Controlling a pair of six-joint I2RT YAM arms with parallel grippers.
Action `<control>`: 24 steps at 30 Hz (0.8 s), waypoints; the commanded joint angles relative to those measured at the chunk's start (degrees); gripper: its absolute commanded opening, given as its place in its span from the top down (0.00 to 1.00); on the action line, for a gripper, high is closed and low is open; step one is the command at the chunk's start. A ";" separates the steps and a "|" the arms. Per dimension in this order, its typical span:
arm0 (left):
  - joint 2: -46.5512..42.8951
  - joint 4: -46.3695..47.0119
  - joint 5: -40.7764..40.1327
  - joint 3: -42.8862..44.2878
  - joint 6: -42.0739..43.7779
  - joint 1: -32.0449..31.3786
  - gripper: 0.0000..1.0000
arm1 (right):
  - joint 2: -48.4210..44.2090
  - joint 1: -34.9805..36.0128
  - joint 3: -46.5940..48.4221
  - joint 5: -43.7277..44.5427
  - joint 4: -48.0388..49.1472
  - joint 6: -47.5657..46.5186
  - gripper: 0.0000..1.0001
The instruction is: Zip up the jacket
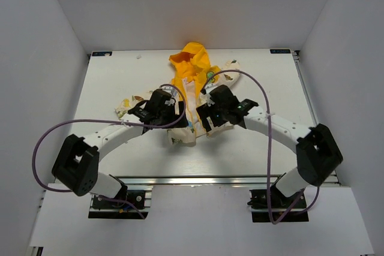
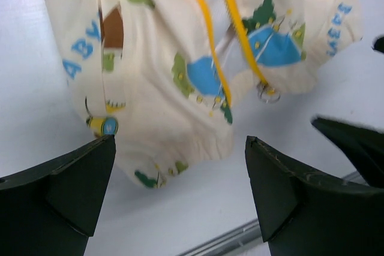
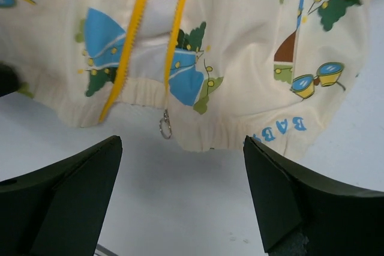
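Top view, jacket: The jacket [image 1: 191, 97] is laid flat in the middle of the table [image 1: 114, 76]. The yellow hood [image 1: 192, 59] is at 12 o'clock and the bottom edge [image 1: 185, 141] is at 6 o'clock.
Top view, pincers: The left pincer [image 1: 171, 111] is seen at 9 o'clock of the jacket's lower half. The right pincer [image 1: 207, 117] is seen at 3 o'clock of it. Both are close to the cloth.
Left wrist view, pincer: The left pincer is spread wide and nothing is pinched.
Left wrist view, jacket: The bottom edge is seen at 12 o'clock of the gap. The zip ring [image 2: 268, 93] is off at 1 o'clock.
Right wrist view, pincer: The right pincer is spread wide too, and nothing is pinched.
Right wrist view, jacket: The two yellow zip strips [image 3: 129, 46] are parted, so the zip is judged not yet done up. The zip ring is hung below the bottom edge at 12 o'clock, almost straight ahead of the gap.
Next move: The zip is laid from 6 to 12 o'clock in the top view, so the ring would have to be pulled toward the hood. The right pincer is judged the nearer one to the ring.
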 commanded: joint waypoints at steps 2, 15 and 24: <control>-6.24 -1.37 2.31 -5.01 -2.78 0.01 0.02 | 6.45 0.69 3.88 5.91 -3.02 1.06 0.14; -9.50 -1.03 2.65 -7.31 -2.79 0.01 0.02 | 15.43 4.30 5.92 5.31 -3.56 5.73 0.70; -7.57 -0.94 5.82 -5.99 -2.35 0.01 0.02 | 15.78 4.30 5.39 1.89 -2.32 6.26 0.62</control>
